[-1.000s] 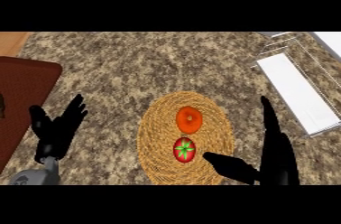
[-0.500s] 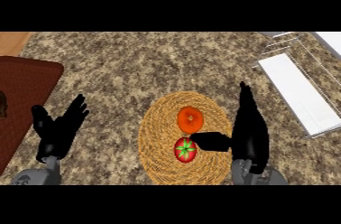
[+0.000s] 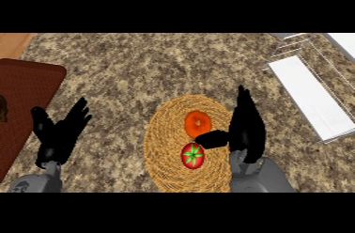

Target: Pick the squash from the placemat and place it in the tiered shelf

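On a round woven placemat (image 3: 170, 171) lie an orange squash (image 3: 197, 122) and, nearer to me, a red tomato-like fruit with a green star top (image 3: 193, 155). My right hand (image 3: 246, 126) stands edge-on over the mat's right side, fingers straight and pointing away from me, its thumb stretched left between the two fruits. It is open and holds nothing. My left hand (image 3: 61, 133) rests open at the lower left, fingers up. The white wire tiered shelf (image 3: 310, 96) stands at the right edge.
A dark brown board (image 3: 27, 93) lies at the left edge with a dark object partly showing on it. The speckled stone counter (image 3: 152, 67) stretches between the mat and the shelf.
My right hand has moved left and away from me, from the mat's right rim to beside the squash. The view has shifted slightly. The left hand has stayed as it was.
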Controlling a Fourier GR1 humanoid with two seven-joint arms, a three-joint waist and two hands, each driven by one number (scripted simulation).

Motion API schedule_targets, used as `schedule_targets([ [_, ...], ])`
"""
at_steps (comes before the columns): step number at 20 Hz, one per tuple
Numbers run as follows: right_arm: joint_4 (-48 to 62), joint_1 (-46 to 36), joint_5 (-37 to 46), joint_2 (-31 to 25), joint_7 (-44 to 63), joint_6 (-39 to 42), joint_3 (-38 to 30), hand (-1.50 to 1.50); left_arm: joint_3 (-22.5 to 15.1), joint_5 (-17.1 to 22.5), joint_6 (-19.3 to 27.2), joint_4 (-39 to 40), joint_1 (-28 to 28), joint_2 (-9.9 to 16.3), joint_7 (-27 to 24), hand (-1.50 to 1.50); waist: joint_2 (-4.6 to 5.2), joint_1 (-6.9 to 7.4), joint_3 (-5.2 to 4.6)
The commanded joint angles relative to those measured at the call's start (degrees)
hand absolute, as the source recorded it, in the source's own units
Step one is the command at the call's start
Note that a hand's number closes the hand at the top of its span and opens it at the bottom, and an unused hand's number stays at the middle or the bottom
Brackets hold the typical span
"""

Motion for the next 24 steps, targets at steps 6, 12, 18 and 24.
schedule_targets([
  [6,7.0,-4.0,0.5,0.5,13.9,-1.6,0.7,-1.5,0.3,-0.8,-0.7,3.8,1.5,-0.4,-1.7,0.0,0.24,-0.21,-0.41],
  [12,11.3,-5.2,-0.2,0.5,13.9,-4.2,1.0,-1.5,0.2,0.0,-0.6,2.2,0.1,-0.9,1.5,0.0,0.26,-0.2,-0.32],
  [18,15.6,-4.9,1.7,0.5,13.9,-5.5,0.6,-1.5,-0.5,-1.6,0.2,2.1,2.3,-1.8,-0.7,0.0,0.25,-0.13,-0.36],
  [24,18.3,-7.0,2.2,0.5,13.9,-6.9,0.8,-1.5,-1.3,-0.9,-0.7,-1.3,4.0,-1.6,1.9,0.0,0.08,0.5,-0.29],
])
